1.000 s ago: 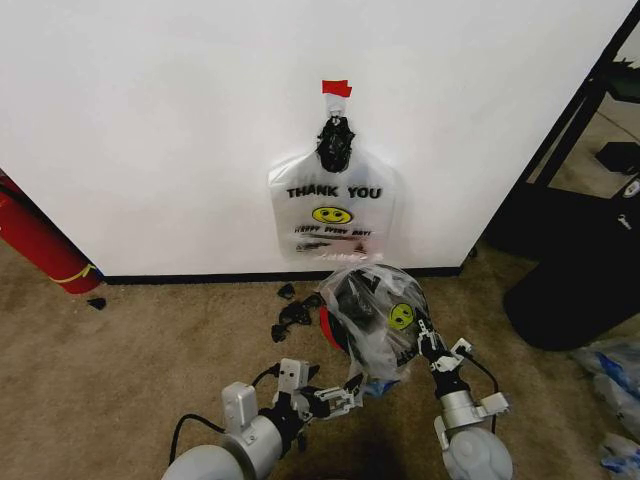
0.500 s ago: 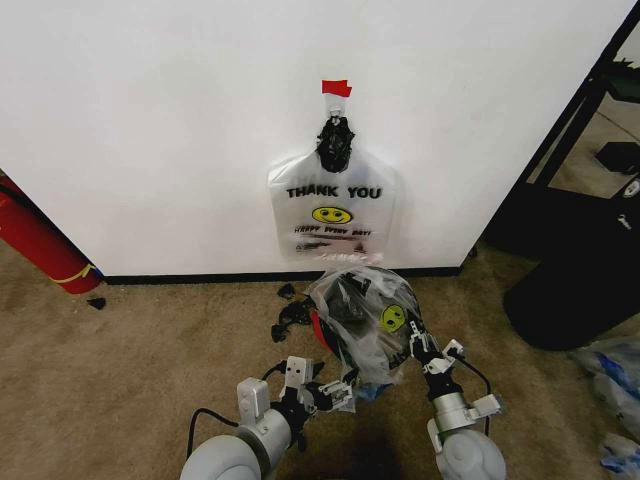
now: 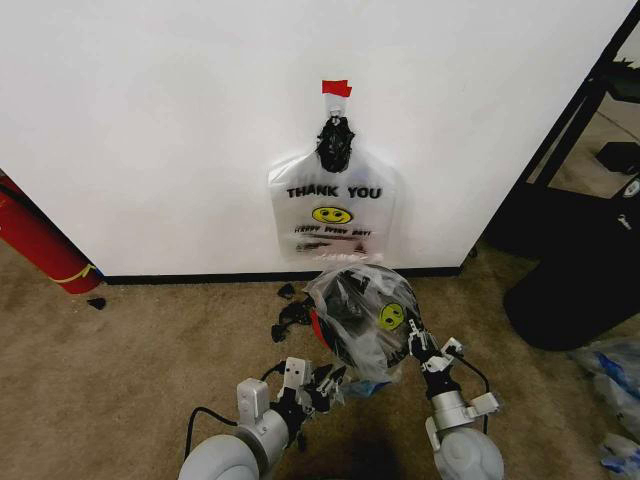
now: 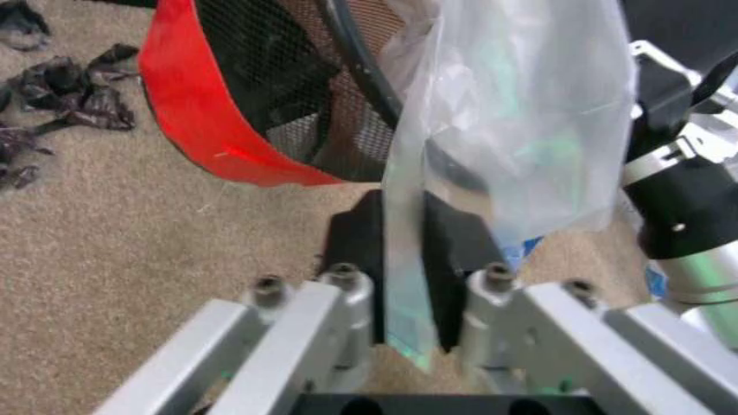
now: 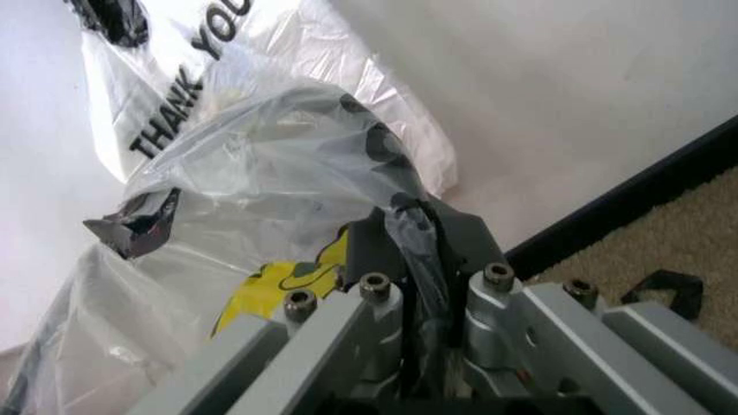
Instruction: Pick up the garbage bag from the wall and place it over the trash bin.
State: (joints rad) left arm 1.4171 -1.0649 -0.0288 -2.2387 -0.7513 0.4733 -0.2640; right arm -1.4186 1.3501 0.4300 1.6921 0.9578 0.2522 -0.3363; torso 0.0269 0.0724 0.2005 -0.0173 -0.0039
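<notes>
At your feet: tan carpet (image 3: 120, 370), running to the white wall (image 3: 150, 120) and its black baseboard (image 3: 200, 277).
Left gripper (image 4: 402, 259): you have it low before the bin, pads pinched on a hanging edge of the garbage bag (image 3: 362, 318).
Right gripper (image 5: 417, 251): you see it clenched on the bag's film at the bin's right side.
Trash bin (image 4: 294, 95): black mesh with a red base, standing just before the wall; the wrinkly bag is draped over its top.
Bag lie: smiley faces right; no clear long axis.
Farther back: THANK YOU bag (image 3: 333, 212) hangs flat on the wall above the bin.
Far left: red fire extinguisher (image 3: 38, 245) leans at the wall.
</notes>
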